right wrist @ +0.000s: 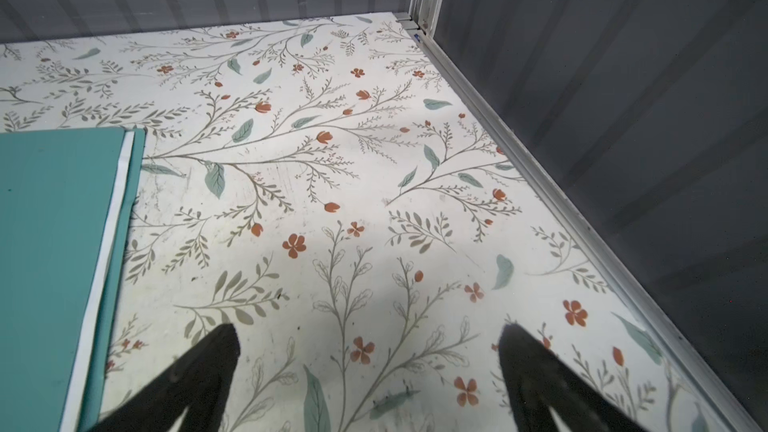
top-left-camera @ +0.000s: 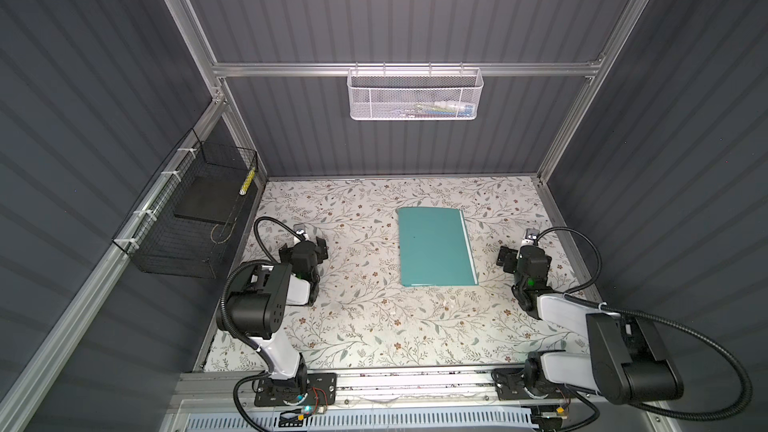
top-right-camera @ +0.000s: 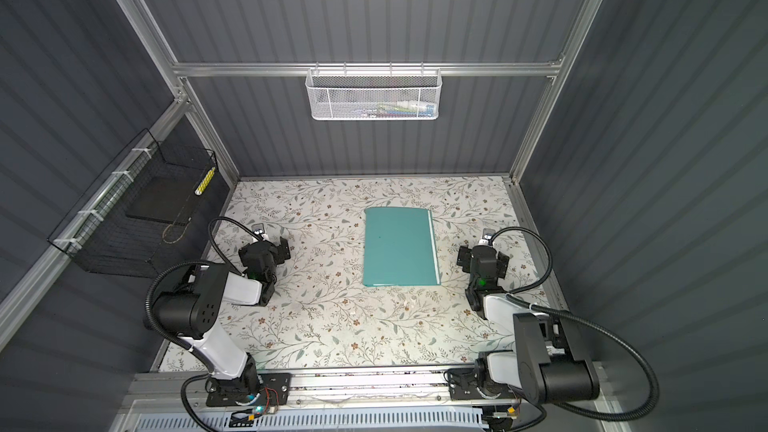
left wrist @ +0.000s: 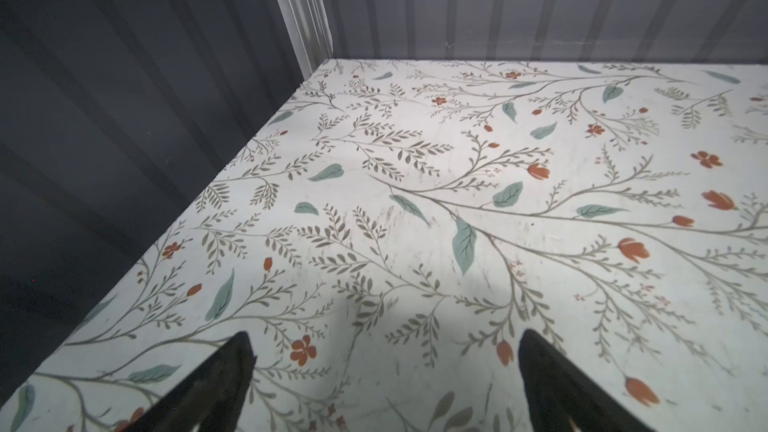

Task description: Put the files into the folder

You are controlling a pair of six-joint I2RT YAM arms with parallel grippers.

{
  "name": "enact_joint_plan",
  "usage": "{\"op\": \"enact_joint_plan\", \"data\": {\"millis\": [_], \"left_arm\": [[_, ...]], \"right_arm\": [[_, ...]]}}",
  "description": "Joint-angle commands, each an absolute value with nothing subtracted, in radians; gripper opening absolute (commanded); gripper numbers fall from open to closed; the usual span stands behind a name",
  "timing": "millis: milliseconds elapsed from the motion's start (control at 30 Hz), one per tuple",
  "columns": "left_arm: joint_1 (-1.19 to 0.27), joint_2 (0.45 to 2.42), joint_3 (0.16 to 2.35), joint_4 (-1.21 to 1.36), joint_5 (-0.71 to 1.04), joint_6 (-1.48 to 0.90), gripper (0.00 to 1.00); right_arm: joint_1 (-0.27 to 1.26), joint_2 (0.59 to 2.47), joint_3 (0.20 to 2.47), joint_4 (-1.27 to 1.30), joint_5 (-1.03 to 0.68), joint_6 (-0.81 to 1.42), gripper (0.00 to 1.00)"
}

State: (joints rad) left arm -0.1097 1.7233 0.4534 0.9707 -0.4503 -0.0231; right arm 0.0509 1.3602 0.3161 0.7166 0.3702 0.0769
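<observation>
The teal-green folder (top-left-camera: 434,247) (top-right-camera: 399,247) lies shut and flat on the floral table, a little behind its middle. A thin white strip of the files (right wrist: 112,234) (top-left-camera: 468,243) shows between its covers along the right edge; the rest of the files is hidden inside. My left gripper (top-left-camera: 311,239) (top-right-camera: 272,239) (left wrist: 384,338) hovers low to the left of the folder, open and empty. My right gripper (top-left-camera: 524,253) (top-right-camera: 483,253) (right wrist: 368,332) sits to the right of the folder, open, with only tabletop between its fingers.
A black wire basket (top-left-camera: 195,209) holding a flat black slab (top-left-camera: 203,201) hangs on the left wall. A white mesh basket (top-left-camera: 413,93) hangs on the back rail. Aluminium frame rails (right wrist: 540,184) and dark walls border the table (top-left-camera: 353,326).
</observation>
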Motion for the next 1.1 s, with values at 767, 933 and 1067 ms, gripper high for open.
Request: {"op": "enact_joint_plan", "data": {"millis": [767,933,1067], "left_arm": [[-0.109,1.717,0.453,0.950,-0.439,-0.042,1.00],[-0.109,1.717,0.453,0.950,-0.439,-0.042,1.00],[-0.109,1.718,0.453,0.949,-0.439,-0.042,1.00]], "right_arm": [[-0.009,1.462,0.302,1.029,0.163,0.044,0.99],[-0.048,1.464,0.338,0.954,0.073,0.062,0.99],[-0.050,1.464,0.336,0.961,0.072,0.063,0.99]]}}
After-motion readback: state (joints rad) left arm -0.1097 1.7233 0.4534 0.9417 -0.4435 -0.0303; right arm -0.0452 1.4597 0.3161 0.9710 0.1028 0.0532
